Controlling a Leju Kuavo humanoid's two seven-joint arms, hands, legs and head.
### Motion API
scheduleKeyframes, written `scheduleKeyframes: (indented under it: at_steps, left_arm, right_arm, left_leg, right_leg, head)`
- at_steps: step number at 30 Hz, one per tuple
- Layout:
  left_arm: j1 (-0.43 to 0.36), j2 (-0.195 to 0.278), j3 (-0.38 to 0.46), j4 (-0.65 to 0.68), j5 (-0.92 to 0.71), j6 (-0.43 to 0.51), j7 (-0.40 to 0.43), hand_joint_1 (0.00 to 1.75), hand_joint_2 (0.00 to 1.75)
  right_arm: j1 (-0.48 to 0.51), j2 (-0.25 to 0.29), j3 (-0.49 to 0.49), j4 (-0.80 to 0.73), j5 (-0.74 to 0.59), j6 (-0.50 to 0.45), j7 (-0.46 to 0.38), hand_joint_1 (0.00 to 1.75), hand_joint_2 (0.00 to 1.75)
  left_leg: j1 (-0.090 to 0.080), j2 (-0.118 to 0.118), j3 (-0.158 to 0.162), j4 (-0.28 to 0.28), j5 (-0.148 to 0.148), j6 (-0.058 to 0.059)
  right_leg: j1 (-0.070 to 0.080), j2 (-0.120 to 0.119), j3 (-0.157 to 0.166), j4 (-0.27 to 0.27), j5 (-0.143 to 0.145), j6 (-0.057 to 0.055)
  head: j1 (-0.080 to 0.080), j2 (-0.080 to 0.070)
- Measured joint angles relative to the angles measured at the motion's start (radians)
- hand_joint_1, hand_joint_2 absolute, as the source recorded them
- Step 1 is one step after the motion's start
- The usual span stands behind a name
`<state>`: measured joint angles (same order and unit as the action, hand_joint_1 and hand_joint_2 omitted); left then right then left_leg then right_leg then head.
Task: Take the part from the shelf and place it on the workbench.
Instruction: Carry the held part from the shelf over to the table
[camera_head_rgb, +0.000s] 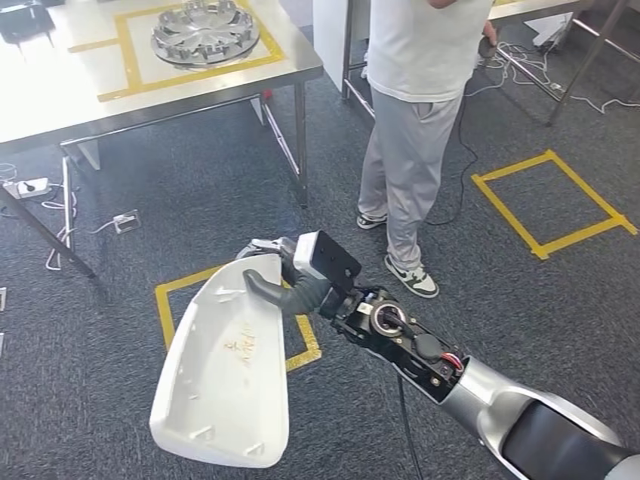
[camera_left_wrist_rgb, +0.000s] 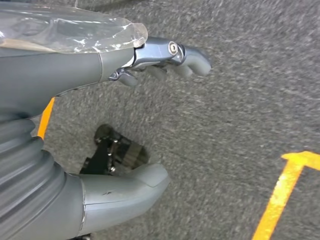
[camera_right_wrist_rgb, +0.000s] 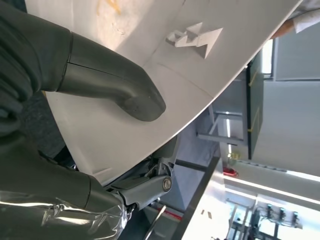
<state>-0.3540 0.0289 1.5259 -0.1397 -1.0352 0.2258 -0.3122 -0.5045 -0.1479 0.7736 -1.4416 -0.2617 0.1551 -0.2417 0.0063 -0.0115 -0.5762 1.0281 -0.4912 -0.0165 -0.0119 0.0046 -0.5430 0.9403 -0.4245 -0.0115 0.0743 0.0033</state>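
One white part (camera_head_rgb: 223, 370) is gripped by the right hand (camera_head_rgb: 290, 285); the left hand (camera_left_wrist_rgb: 113, 120) hangs empty, fingers apart

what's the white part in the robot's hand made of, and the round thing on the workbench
White part: probably moulded plastic, smooth with a slight sheen; thin curved shell with small raised tabs. The right hand grips its edge.
Round part on the workbench: looks like silver metal or metallic-painted plastic; spoked, reflective.

Person in white shirt and grey trousers (camera_head_rgb: 411, 120) was cut off at 12 o'clock edge, above chest. Large white moulded plastic part (camera_head_rgb: 226, 365) hid right hand's (camera_head_rgb: 290, 283) fingers; orange scrawl on it was illegible.
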Motion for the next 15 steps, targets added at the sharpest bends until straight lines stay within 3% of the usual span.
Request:
scheduleKeyframes:
  at_steps: [2, 3, 4, 5, 7, 9, 13, 15]
  left_arm:
    - [0.001, 0.001, 0.000, 0.000, 0.000, 0.000, 0.000, 0.00, 1.75]
    - [0.003, 0.001, 0.000, 0.000, 0.000, 0.000, 0.000, 0.00, 1.75]
    - [0.006, 0.002, 0.000, 0.000, 0.000, 0.000, 0.000, 0.00, 1.75]
    - [0.007, 0.002, 0.000, 0.000, 0.000, 0.000, 0.000, 0.00, 1.75]
    - [0.008, 0.003, 0.000, 0.000, -0.001, 0.000, 0.000, 0.00, 1.75]
    - [0.006, 0.004, 0.000, 0.000, -0.001, 0.000, 0.000, 0.00, 1.75]
    - [0.004, 0.003, 0.000, 0.000, -0.003, 0.000, 0.000, 0.00, 1.75]
    - [0.004, 0.002, 0.000, 0.000, -0.004, 0.000, 0.000, 0.00, 1.75]
  right_arm:
    - [0.000, 0.000, 0.001, -0.002, 0.000, 0.001, 0.002, 1.75, 1.75]
    - [0.002, 0.000, 0.001, -0.002, 0.000, 0.001, 0.003, 1.75, 1.75]
    - [0.003, 0.000, 0.002, -0.002, 0.000, 0.001, 0.004, 1.75, 1.75]
    - [0.004, 0.000, 0.002, -0.002, 0.000, 0.001, 0.005, 1.75, 1.75]
    - [0.004, 0.000, 0.002, -0.002, 0.000, 0.001, 0.005, 1.75, 1.75]
    - [0.004, 0.000, 0.002, -0.002, 0.000, 0.001, 0.005, 1.75, 1.75]
    - [0.003, 0.000, 0.001, -0.004, 0.000, 0.001, 0.006, 1.75, 1.75]
    - [0.002, 0.000, 0.000, -0.007, 0.001, 0.001, 0.005, 1.75, 1.75]
  left_leg:
    - [0.005, 0.002, -0.080, 0.135, -0.040, -0.009]
    - [0.008, 0.003, -0.120, 0.191, -0.047, -0.012]
    - [0.011, 0.003, -0.145, 0.213, -0.035, -0.015]
    - [0.014, 0.004, -0.150, 0.195, -0.006, -0.017]
    - [0.018, 0.012, -0.107, 0.068, 0.080, -0.019]
    - [0.015, 0.020, -0.058, -0.046, 0.122, -0.014]
    - [0.010, 0.014, -0.039, -0.073, 0.108, 0.016]
    - [0.012, 0.012, -0.027, -0.075, 0.101, 0.029]
  right_leg:
    - [0.001, -0.002, 0.010, -0.003, -0.006, -0.006]
    - [0.000, -0.003, 0.014, -0.003, -0.010, -0.007]
    - [0.000, -0.003, 0.020, -0.003, -0.016, -0.006]
    - [-0.001, -0.003, 0.027, -0.002, -0.022, -0.004]
    - [-0.003, -0.004, 0.042, -0.002, -0.036, 0.004]
    - [0.001, -0.004, 0.052, 0.001, -0.051, 0.016]
    - [0.001, -0.008, 0.060, 0.002, -0.072, 0.038]
    - [-0.002, -0.009, 0.035, 0.065, -0.108, 0.047]
  head:
    - [-0.004, 0.000]
    - [-0.005, 0.000]
    - [-0.005, 0.000]
    - [-0.005, 0.000]
    - [-0.006, 0.000]
    - [-0.010, 0.000]
    - [-0.005, 0.000]
    - [0.000, 0.000]
